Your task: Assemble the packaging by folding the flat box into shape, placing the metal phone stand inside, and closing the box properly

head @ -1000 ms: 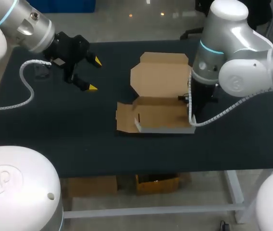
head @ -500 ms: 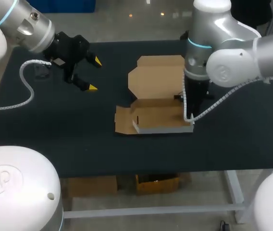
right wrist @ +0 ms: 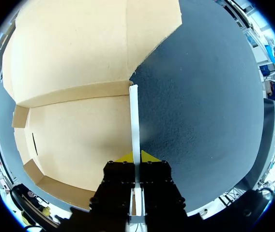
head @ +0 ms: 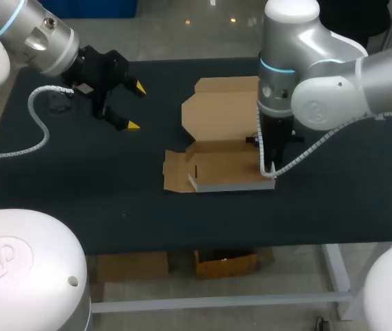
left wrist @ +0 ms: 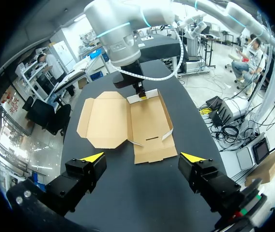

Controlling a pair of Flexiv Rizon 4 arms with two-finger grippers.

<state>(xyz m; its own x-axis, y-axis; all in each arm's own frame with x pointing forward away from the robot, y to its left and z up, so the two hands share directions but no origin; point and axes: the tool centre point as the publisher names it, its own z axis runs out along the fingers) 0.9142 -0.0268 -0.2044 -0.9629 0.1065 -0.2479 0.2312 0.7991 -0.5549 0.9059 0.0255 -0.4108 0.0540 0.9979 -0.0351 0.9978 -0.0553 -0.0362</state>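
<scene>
The cardboard box (head: 220,165) lies open mid-table, its lid (head: 220,107) flat behind it and its white front wall (head: 230,185) raised. My right gripper (head: 270,165) points straight down at the box's right end. In the right wrist view that gripper (right wrist: 136,157) is shut on the upright white side flap (right wrist: 134,121), with the brown box floor (right wrist: 79,140) beside it. My left gripper (head: 136,107) hovers open to the left of the box, apart from it. In the left wrist view the box (left wrist: 149,128) lies ahead of the open left gripper (left wrist: 142,157). I see no phone stand.
The black table (head: 334,200) has bare surface in front of the box and on both sides. A white coiled cable (head: 41,131) hangs from my left arm over the table's left part. A small greyish object (head: 58,102) lies near it; I cannot tell what it is.
My right arm has swung leftward with the side flap in its grip, and the whole box has slid a little to the left. The left arm has stayed where it was.
</scene>
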